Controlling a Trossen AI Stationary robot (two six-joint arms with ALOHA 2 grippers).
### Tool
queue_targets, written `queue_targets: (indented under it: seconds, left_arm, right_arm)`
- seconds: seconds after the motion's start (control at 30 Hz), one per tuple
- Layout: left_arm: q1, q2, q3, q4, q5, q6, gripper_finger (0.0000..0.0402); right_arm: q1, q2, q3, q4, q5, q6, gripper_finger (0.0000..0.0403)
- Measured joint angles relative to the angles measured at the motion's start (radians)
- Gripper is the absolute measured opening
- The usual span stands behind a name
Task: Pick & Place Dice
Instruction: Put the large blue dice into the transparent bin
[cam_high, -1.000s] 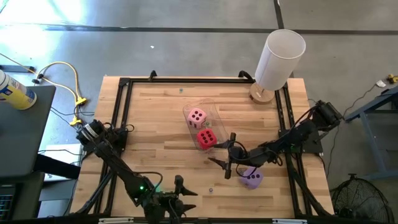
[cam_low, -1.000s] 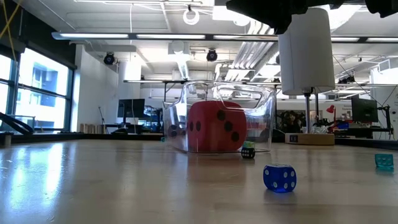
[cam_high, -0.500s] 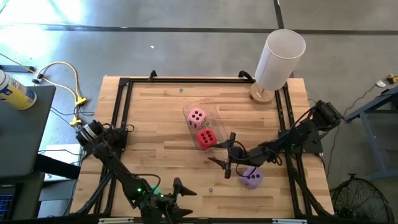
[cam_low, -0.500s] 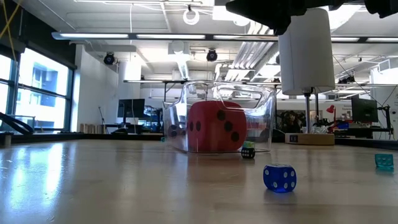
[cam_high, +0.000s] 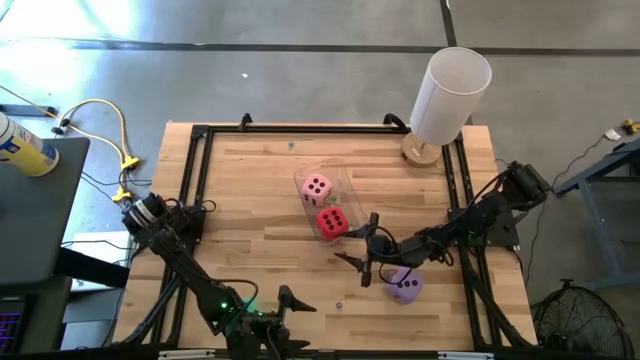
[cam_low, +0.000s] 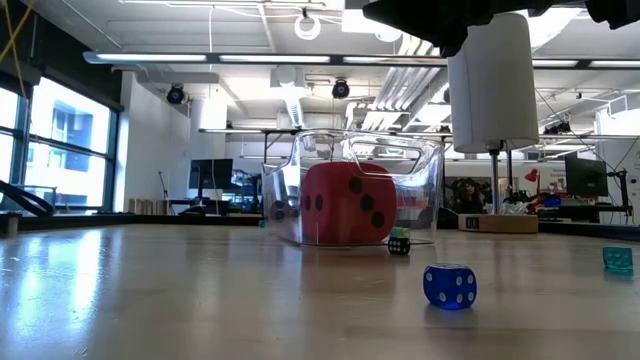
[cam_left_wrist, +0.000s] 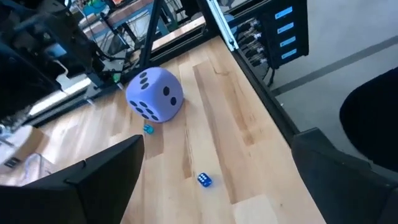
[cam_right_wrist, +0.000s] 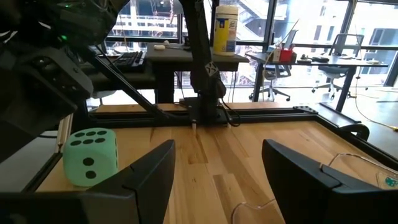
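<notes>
A clear bin (cam_high: 325, 203) at the table's middle holds the pink die (cam_high: 317, 187) and the red die (cam_high: 332, 223). The purple die (cam_high: 405, 288) rests on the table at the near right, beside my right arm. The green die (cam_right_wrist: 90, 155) sits on the table near my left arm; that arm hides it in the high view. My left gripper (cam_high: 290, 305) hovers open at the near edge, nothing between its fingers (cam_left_wrist: 106, 180). My right gripper (cam_high: 356, 248) stands open just near of the bin, empty too.
A white cylinder (cam_high: 450, 90) stands on a wooden base at the far right corner. Small dice lie on the near part of the table: a blue one (cam_left_wrist: 204, 180) and a teal one (cam_left_wrist: 148, 129). A black rail frame (cam_high: 200, 135) borders the tabletop.
My left gripper has opened wider while staying at the near edge. My right arm and the dice have kept still.
</notes>
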Motion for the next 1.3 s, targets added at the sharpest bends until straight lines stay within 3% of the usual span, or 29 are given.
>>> queue_targets:
  seconds: [0.17,0.33,0.4,0.5,0.57,0.63,0.93,1.3]
  left_arm:
    - [0.007,-0.016,0.001,-0.077,0.010,-0.149,0.0399]
    - [0.010,-0.064,0.111,-0.442,0.106,-0.332,0.0399]
    - [0.025,-0.061,0.207,-0.673,0.210,-0.450,0.0399]
    - [0.052,-0.047,0.331,-0.949,0.443,-0.623,0.0399]
    - [0.068,-0.047,0.360,-1.040,0.570,-0.706,0.0399]
    - [0.070,-0.047,0.362,-1.068,0.618,-0.744,0.0399]
    - [0.005,-0.006,0.357,-1.237,0.634,-0.986,0.0399]
    - [-0.057,0.018,0.357,-1.386,0.651,-1.050,0.0399]
  right_arm:
    - [0.000,0.000,0.000,0.000,0.000,-0.001,0.0232]
    - [0.000,0.000,0.000,0.000,0.000,-0.001,0.0232]
    - [0.000,0.000,0.000,0.000,0.000,-0.003,0.0232]
    - [0.000,0.000,0.000,0.000,0.000,-0.010,0.0232]
    - [-0.001,0.000,0.000,-0.001,0.000,-0.010,0.0232]
    - [-0.002,0.000,0.000,-0.006,0.000,-0.010,0.0232]
    - [-0.001,0.000,0.000,-0.008,0.000,0.000,0.0232]
    - [-0.001,0.000,0.000,-0.008,0.000,-0.001,0.0232]
